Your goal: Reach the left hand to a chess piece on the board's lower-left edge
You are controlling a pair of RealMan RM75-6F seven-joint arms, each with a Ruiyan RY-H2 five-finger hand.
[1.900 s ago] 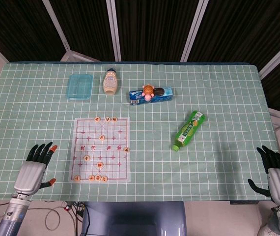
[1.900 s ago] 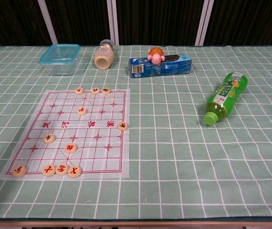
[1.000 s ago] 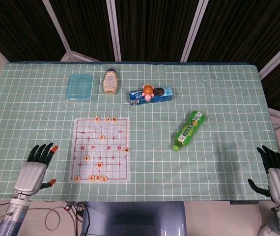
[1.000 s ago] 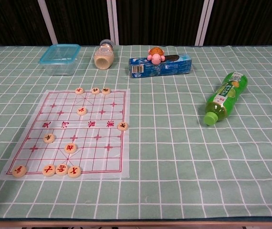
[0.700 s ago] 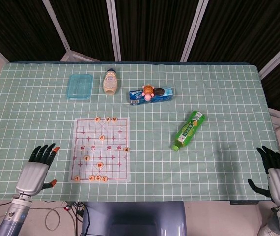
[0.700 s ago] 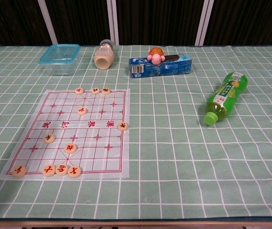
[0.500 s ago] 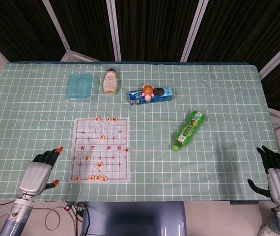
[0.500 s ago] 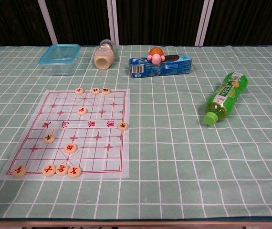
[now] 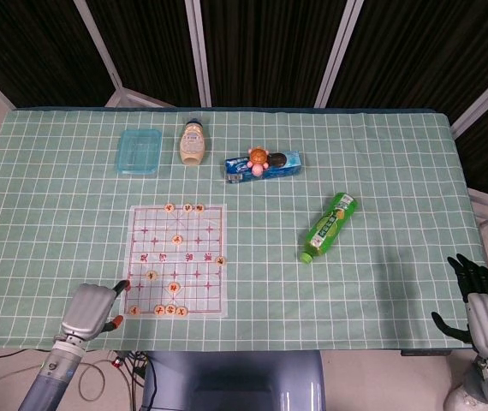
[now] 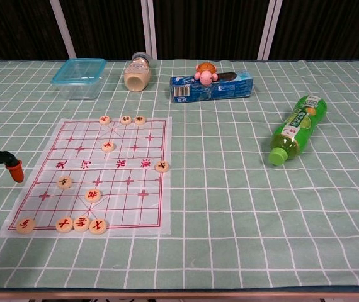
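Your left hand (image 9: 91, 309) is closing in on the board (image 9: 194, 282) now. A couple of seconds ago it was sitting well out to the left of the board with its fingers spread; half a second ago it was starting to slide inward, and now it is lying just beside the board's lower-left corner, with one orange fingertip (image 10: 16, 170) just short of the left border in the chest view and another fingertip showing low at the frame edge. It is holding nothing, and the fingers look apart and slightly curled, ready to pinch.

The chess piece (image 10: 25, 224) you are after is sitting on the board's bottom row at the far left corner, just beside the hand, not yet touched as far as either view shows. Three more pieces (image 10: 80, 224) are sitting in a tight row to its right, a short gap away, so you are getting room to come in from the left without nudging them.

This means the reach is nearly finished: judging from here, only a small move forward and down is remaining to bring the fingertips onto the piece. The board looks like a thin sheet, so dragging across it is likely to shift it.

Your right hand (image 9: 486, 312) is resting at the near right edge of the surface (image 9: 398, 171), fingers spread and empty.
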